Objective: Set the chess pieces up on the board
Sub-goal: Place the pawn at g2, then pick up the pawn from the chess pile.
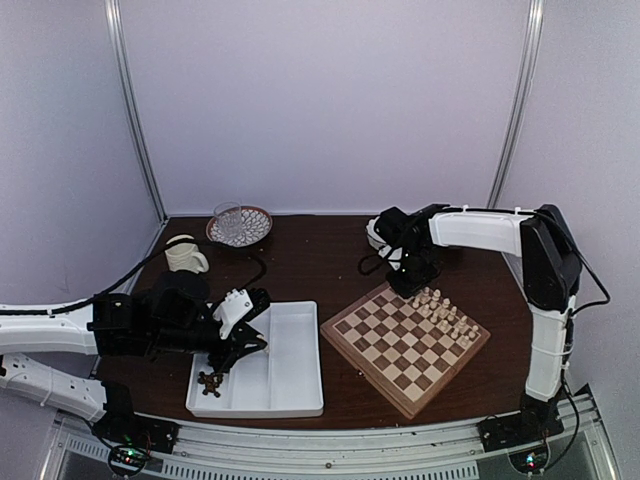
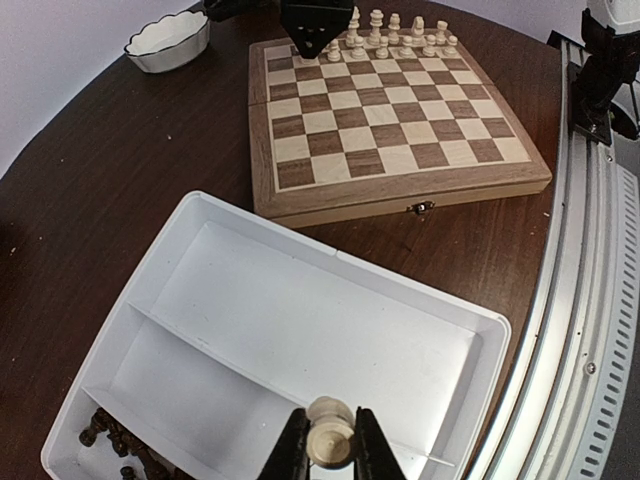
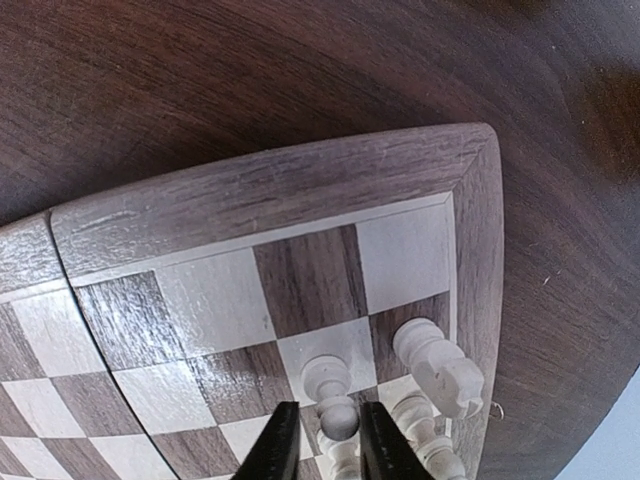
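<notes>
The board [image 1: 392,352] lies right of centre, with cream chess pieces [image 1: 446,311] lined up along its far right side. My right gripper [image 3: 325,440] hangs over the board's [image 3: 210,300] corner, open a little. Its fingers flank the head of a cream pawn [image 3: 333,392] that stands on a pale square with thin gaps either side, next to a knight [image 3: 440,370]. My left gripper [image 2: 330,452] is above the white tray [image 2: 330,255], shut on a cream piece [image 2: 330,443] whose round base faces the camera. Dark pieces [image 2: 112,438] lie in the tray's end compartment.
The three-compartment tray [image 1: 300,370] sits left of the board near the front edge. A cream mug [image 1: 185,255] and a patterned glass dish [image 1: 240,225] stand at the back left. A white bowl [image 2: 168,38] sits behind the board by the right arm.
</notes>
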{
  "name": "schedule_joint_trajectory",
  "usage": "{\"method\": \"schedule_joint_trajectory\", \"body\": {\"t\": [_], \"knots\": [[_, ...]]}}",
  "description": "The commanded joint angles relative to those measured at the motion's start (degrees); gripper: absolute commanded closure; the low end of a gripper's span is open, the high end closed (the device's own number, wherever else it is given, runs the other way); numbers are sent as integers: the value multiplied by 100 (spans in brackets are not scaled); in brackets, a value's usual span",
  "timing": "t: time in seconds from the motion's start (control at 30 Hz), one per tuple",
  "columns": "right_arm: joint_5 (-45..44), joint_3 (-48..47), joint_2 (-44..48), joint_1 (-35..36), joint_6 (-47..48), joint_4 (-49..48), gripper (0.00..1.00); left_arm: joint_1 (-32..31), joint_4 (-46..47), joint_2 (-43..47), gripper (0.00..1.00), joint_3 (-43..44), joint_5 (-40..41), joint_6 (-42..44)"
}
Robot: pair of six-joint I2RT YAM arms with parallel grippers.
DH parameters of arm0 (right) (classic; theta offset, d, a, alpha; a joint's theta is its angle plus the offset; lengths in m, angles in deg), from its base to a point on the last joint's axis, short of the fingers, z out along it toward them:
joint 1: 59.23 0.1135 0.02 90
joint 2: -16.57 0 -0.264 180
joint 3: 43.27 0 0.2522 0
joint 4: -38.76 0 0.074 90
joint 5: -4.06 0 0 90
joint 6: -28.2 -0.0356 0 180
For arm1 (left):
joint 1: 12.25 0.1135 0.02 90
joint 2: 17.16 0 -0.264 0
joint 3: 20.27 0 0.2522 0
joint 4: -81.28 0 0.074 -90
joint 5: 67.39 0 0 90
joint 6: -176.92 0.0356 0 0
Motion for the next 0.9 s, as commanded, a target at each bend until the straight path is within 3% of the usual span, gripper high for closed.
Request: {"method": "schedule_joint_trajectory", "body": {"t": [0.0,0.33,0.57,0.87], "knots": [[-61,-170,-83,-33,-15,-3,72,16,147,67,94,28,-77,-1],[-104,-66,265,-4,0,-102,69,14,152,54,94,28,-77,2],[-403,194,1152,459,215,-430,65,14,177,21,94,28,-69,1],[544,1462,2544,1693,844,-2596,62,26,772,240,94,-271,-267,-232]]}}
